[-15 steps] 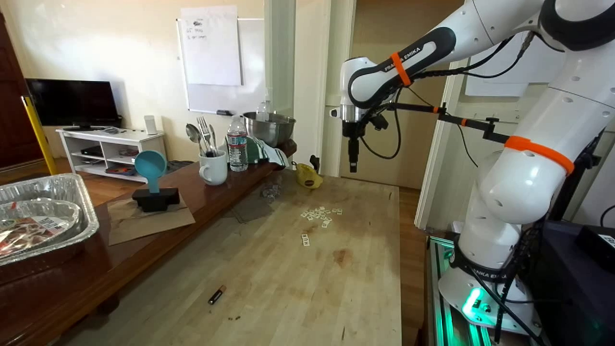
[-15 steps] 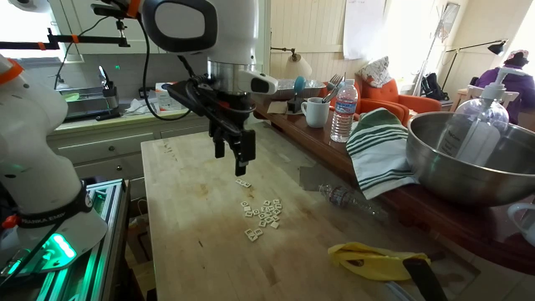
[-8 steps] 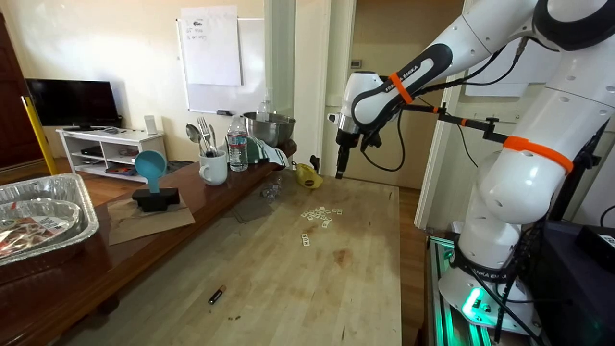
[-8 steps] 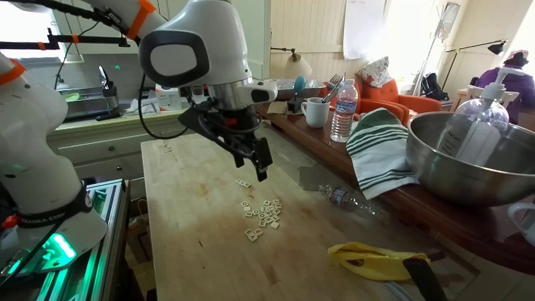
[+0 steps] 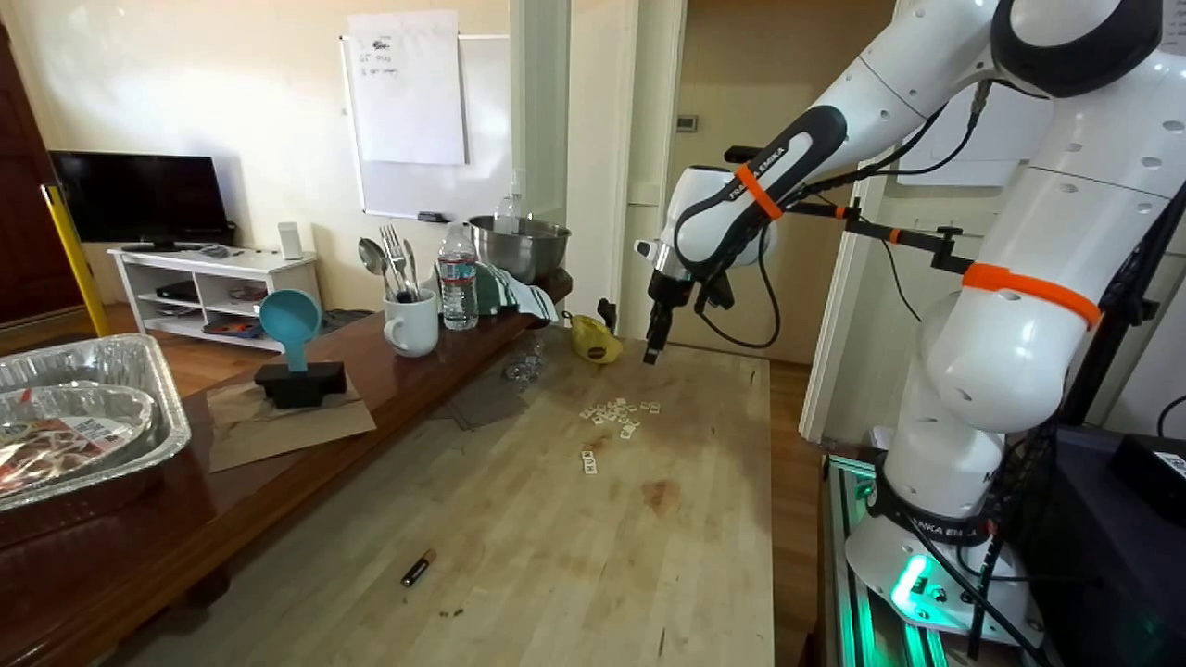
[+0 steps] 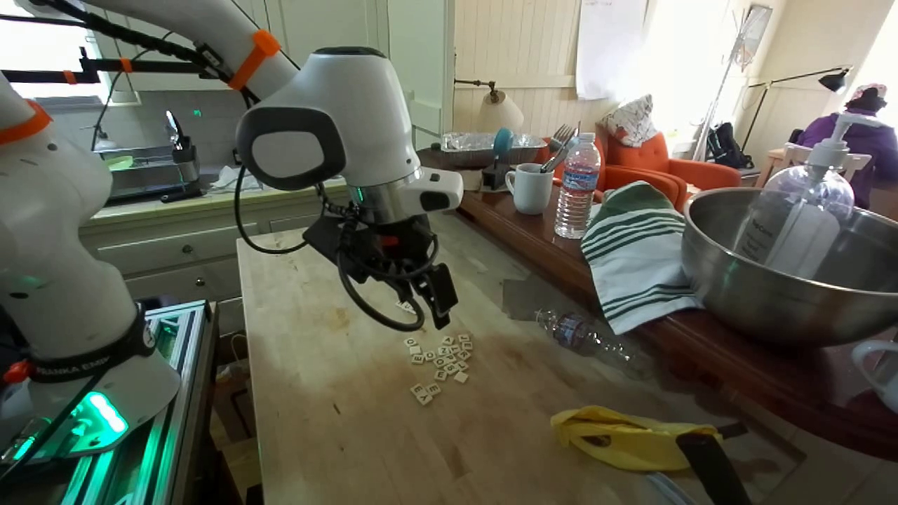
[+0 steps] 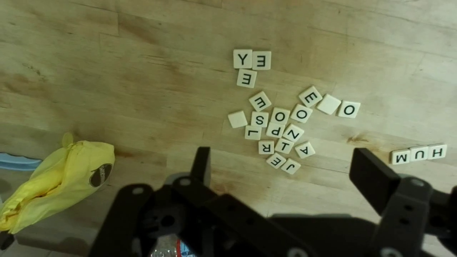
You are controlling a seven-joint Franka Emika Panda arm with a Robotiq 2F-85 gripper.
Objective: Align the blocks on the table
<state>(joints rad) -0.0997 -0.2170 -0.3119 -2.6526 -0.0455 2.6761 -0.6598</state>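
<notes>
The blocks are small cream letter tiles on the light wooden table [image 5: 556, 565]. Several lie in a loose, uneven cluster [image 7: 275, 130], also seen in both exterior views [image 5: 607, 411] [image 6: 449, 362]. A Y tile [image 7: 242, 59] and two E tiles sit just off the cluster. Three tiles, H, U and M [image 7: 418, 153], form a straight touching row apart from the rest; my gripper partly hides this row in an exterior view [image 6: 405, 306]. My gripper [image 7: 281, 149] is open and empty, tilted above the table near the cluster, also seen in both exterior views [image 5: 651, 358] [image 6: 424, 305].
A yellow bag [image 6: 617, 438] lies on the table beyond the cluster. A clear bottle [image 6: 582, 335] lies along the dark raised ledge [image 5: 389, 417], which carries a mug [image 5: 411, 324], an upright bottle [image 5: 458, 283] and a steel bowl [image 6: 793, 287]. A battery [image 5: 419, 568] lies on the table.
My gripper has come down toward the table and tilted, and now covers part of the H, U, M row in an exterior view. It stays open. The tiles have not moved.
</notes>
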